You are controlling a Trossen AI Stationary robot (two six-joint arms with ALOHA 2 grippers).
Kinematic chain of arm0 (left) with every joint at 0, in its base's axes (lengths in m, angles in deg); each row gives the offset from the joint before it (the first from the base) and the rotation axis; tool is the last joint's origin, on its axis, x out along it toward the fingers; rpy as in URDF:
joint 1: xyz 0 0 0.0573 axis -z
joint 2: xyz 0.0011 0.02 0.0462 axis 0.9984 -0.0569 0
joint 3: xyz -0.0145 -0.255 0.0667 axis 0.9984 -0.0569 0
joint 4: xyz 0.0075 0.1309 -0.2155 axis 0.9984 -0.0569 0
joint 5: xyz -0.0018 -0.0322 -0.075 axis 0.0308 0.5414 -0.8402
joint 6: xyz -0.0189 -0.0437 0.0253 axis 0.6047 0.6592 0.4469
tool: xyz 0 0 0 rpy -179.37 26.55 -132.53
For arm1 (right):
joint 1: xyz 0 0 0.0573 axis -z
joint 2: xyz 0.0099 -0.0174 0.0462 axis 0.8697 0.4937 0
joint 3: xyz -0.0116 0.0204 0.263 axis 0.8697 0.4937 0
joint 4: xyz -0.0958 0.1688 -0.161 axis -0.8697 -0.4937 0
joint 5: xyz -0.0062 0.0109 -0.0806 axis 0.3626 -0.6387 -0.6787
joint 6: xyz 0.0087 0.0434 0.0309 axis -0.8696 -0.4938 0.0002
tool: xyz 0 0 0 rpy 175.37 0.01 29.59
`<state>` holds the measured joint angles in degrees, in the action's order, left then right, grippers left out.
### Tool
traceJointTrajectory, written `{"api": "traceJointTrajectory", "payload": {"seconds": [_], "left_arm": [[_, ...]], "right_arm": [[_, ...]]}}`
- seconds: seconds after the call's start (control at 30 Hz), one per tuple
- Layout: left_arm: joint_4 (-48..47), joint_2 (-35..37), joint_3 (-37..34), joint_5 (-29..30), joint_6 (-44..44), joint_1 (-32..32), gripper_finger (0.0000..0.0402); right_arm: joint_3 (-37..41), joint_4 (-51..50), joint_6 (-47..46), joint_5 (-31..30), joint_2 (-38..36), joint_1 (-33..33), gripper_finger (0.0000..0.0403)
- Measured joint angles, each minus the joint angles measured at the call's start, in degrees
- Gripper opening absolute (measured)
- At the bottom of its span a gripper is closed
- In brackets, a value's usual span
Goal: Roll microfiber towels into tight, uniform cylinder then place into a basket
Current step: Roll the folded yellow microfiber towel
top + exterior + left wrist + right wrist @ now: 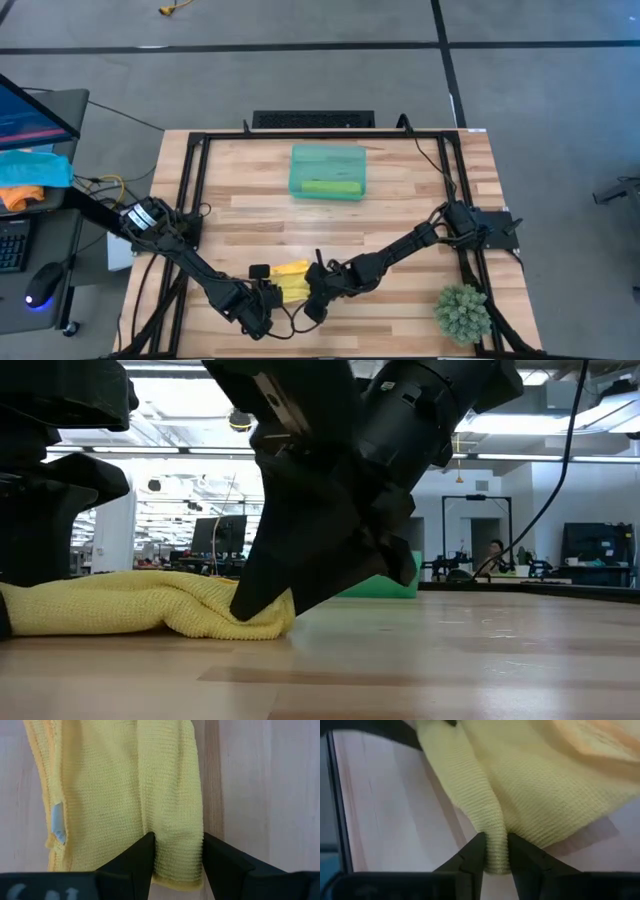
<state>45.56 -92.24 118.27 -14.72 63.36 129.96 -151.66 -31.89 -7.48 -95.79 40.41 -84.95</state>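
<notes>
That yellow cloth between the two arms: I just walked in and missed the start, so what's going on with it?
Both arms are working the bright yellow microfiber towel near the front edge of the wooden table. The left gripper and right gripper each have their jaws around a fold of it. It lies bunched, not yet a tight roll. The translucent teal-green plastic basket farther back already holds a rolled lime green towel.

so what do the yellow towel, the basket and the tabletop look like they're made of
Yellow towel: soft knitted or woven cloth, likely microfiber; fine ribbed loops show, matte, and it bunches where both grippers pinch it.
Basket: seemingly thin translucent teal plastic; the green towel inside shows through it.
Tabletop: pale wood, probably butcher-block; parallel planks with grain, smooth low-sheen finish.
</notes>
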Motion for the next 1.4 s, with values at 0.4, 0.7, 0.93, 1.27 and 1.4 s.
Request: {"api": "traceJointTrajectory", "payload": {"seconds": [0.4, 0.7, 0.93, 1.27, 1.4], "left_arm": [[0.2, -0.1, 0.0, 0.8, 1.8, 0.1, 0.0151], [0.3, -0.1, 0.0, 1.3, 0.8, 0.1, 0.0151], [0.3, -0.1, 0.0, 1.1, 0.7, 0.1, 0.0151], [0.3, -0.1, 0.0, 1.1, 1.8, 0.0, 0.0151], [0.3, -0.1, 0.0, 1.1, 2.6, 0.0, 0.0151]], "right_arm": [[0.0, -1.1, 10.7, 7.2, -5.1, 1.7, 0.0201], [0.0, 2.9, 32.4, 0.6, -6.9, -3.4, 0.0206], [0.0, 10.2, 38.5, -2.0, -2.7, -5.1, 0.0204], [0.2, 7.1, 36.2, -1.7, -2.2, -3.2, 0.0183], [0.2, 6.0, 36.0, -1.6, -2.2, -3.1, 0.0176]]}}
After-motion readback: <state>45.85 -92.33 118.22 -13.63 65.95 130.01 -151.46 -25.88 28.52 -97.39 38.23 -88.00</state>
